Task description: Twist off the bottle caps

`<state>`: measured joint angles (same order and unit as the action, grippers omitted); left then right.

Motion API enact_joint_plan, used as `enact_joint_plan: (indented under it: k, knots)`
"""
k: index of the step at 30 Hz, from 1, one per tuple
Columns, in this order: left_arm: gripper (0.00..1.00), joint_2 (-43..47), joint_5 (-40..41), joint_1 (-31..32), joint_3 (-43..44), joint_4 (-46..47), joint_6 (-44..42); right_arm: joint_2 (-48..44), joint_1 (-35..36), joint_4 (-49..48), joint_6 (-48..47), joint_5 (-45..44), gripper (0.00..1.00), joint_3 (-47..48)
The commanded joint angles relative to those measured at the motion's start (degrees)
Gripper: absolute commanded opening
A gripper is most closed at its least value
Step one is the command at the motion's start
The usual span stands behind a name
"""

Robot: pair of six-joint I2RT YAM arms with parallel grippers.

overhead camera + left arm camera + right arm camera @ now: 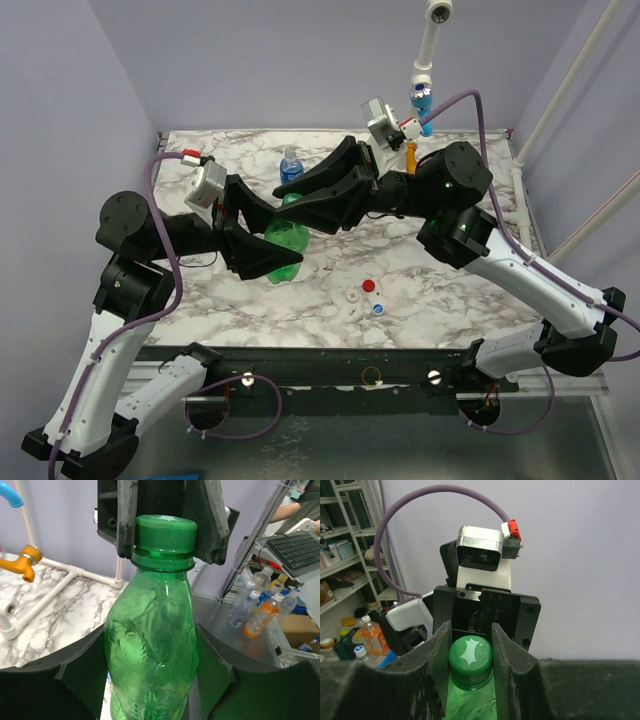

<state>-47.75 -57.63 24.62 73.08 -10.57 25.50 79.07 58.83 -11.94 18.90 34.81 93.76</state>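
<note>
Top view
- Counter (450, 290): marbled slab across the middle of the frame.
- Green bottle (285, 250): left of centre, held between the two arms.
- Left pincer (281, 238): reaches in from the left and is clamped round the green bottle's body.
- Right pincer (292, 203): reaches in from the right and closes at the bottle's upper end.
- Red cap (368, 286), white cap (352, 297), bluish-white cap (378, 308): loose on the counter in a close cluster, lower centre, well apart from both pincers.
- Blue-labelled bottle (291, 165): upright on the counter, just above the arms.

Left wrist view
- Green cap (165, 530): seated on the bottle's neck, top centre.
- Right pincer's fingers (127, 515): dark pads pressed against the cap on its left and right sides.
- Left pincer's fingers (65, 680): dark pads at bottom left and bottom right, touching the bottle's body.
- Orange fitting (22, 562) and blue fitting (10, 495): left edge, the blue one higher, in the top left corner.

Right wrist view
- Green cap: lower centre, seen from above, wedged between the right pincer's two fingers, with the bottle's body below it at the bottom edge.
- Left wrist camera (480, 550): upper centre, facing this view.
</note>
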Motion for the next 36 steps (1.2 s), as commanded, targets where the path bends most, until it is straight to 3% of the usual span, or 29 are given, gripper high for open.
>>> enact_joint_plan:
  k: [1, 2, 3, 6, 10, 16, 24, 36]
  knots:
    - [0.0, -1.4, -0.4, -0.5, 0.5, 1.1, 5.7, -0.6, 1.1, 2.8, -2.0, 7.2, 0.12, 1.3]
    - [0.0, -1.0, 0.4, -0.6, 0.0, 1.1, 4.7, -1.3, 1.0, 3.9, -2.8, 3.1, 0.34, 1.1]
    - [0.0, -0.7, 1.7, -0.6, -0.4, 0.8, 3.3, -1.9, 1.0, 5.2, -3.3, -2.5, 0.47, 1.0]
    - [0.0, 0.0, 7.6, -0.7, -1.3, -1.5, -3.1, -3.0, 1.1, 9.4, -4.0, -19.0, 0.68, 1.9]
    - [0.0, 1.3, 19.6, -0.7, -3.5, -2.8, -10.7, -0.8, 1.1, 17.1, -3.8, -32.4, 0.77, 6.8]
    - [0.0, 1.8, 30.1, -0.7, -6.1, -2.8, -18.7, 9.7, 1.1, 33.2, -2.9, -40.9, 0.76, 20.7]
    - [0.0, 1.7, 33.8, -0.6, -6.8, -2.8, -20.3, 12.3, 1.1, 33.7, -2.7, -38.7, 0.67, 22.2]
    - [0.0, 2.0, 32.1, -0.6, -7.8, -2.9, -19.5, 9.0, 1.1, 27.4, -2.2, -36.9, 0.29, 16.0]
